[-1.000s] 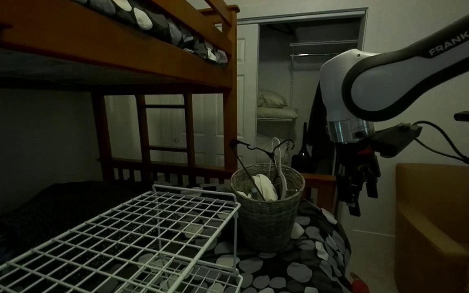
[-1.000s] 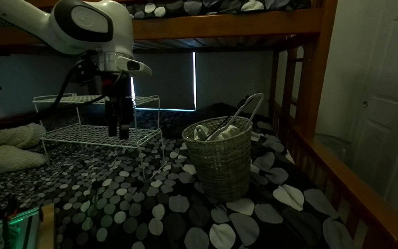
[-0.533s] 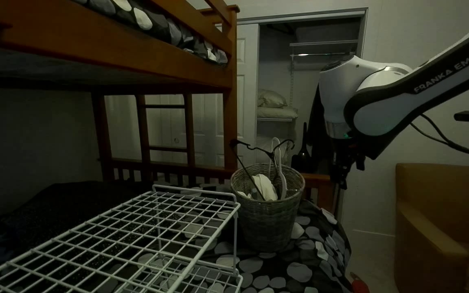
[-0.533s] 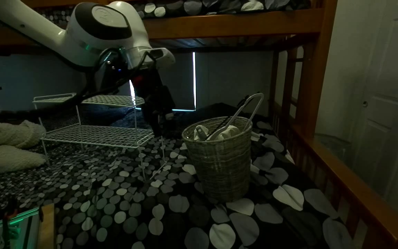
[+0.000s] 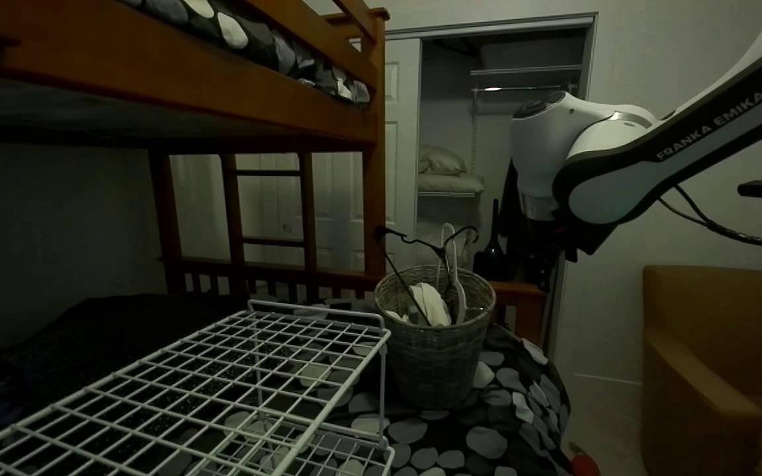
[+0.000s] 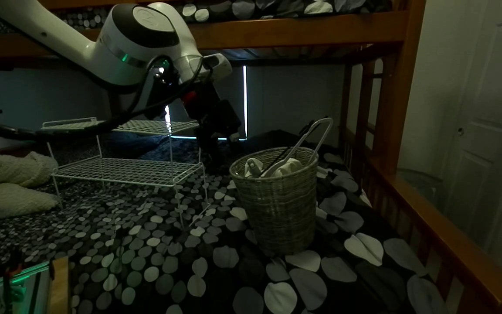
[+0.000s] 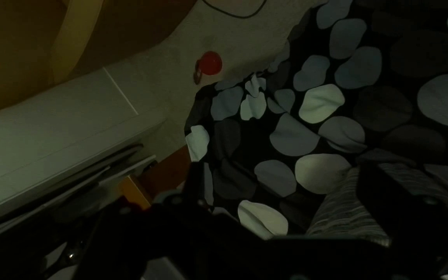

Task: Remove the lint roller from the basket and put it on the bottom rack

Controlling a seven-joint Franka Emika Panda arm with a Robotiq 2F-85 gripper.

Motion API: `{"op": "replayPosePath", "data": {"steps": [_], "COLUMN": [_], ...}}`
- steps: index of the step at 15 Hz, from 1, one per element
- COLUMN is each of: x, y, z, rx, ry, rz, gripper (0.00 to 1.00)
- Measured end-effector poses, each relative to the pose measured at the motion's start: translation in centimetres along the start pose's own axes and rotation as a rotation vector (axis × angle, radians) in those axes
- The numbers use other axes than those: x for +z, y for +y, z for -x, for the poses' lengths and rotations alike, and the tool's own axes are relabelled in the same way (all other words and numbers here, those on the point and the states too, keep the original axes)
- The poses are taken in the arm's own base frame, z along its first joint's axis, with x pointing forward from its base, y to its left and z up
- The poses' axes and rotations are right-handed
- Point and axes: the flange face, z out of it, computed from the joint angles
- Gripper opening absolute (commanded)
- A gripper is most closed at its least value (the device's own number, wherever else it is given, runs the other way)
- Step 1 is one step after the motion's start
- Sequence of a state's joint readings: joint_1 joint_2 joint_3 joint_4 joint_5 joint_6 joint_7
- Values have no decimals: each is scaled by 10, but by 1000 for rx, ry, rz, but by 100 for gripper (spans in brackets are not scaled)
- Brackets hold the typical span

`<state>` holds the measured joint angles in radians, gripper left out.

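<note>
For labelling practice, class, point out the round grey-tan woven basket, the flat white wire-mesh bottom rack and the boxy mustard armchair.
Basket [image 6: 278, 204]: in an exterior view, on its wall.
Bottom rack [image 6: 122, 171]: in an exterior view, on its mesh.
Armchair [image 5: 705, 379]: in an exterior view, on its armrest.

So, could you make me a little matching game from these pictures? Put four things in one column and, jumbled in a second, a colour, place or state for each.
Things:
1. wicker basket
2. two-tier wire rack
3. armchair
4. pincer

Descriptions:
A. mustard-brown upholstery
B. open and gripping nothing
C. holding coat hangers
D. white, standing on dotted bedding

Right pairs: 1-C, 2-D, 3-A, 4-B.
</note>
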<state>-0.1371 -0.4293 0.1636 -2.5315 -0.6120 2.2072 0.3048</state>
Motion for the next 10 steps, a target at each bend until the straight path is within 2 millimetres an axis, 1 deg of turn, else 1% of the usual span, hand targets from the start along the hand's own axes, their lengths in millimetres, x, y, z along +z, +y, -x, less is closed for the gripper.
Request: {"op": "replayPosePath", "data": {"steps": [4, 6, 7, 8, 10], "x": [0, -6, -15, -29, -63], "y": [0, -5, -12, -22, -42], "z": [0, -6, -14, -24, -45], "rx": [0, 28, 53, 82, 132], "ry": [0, 17, 40, 67, 129], "rz": [0, -13, -26, -47, -89], "gripper": [100, 100, 100, 100, 100]}}
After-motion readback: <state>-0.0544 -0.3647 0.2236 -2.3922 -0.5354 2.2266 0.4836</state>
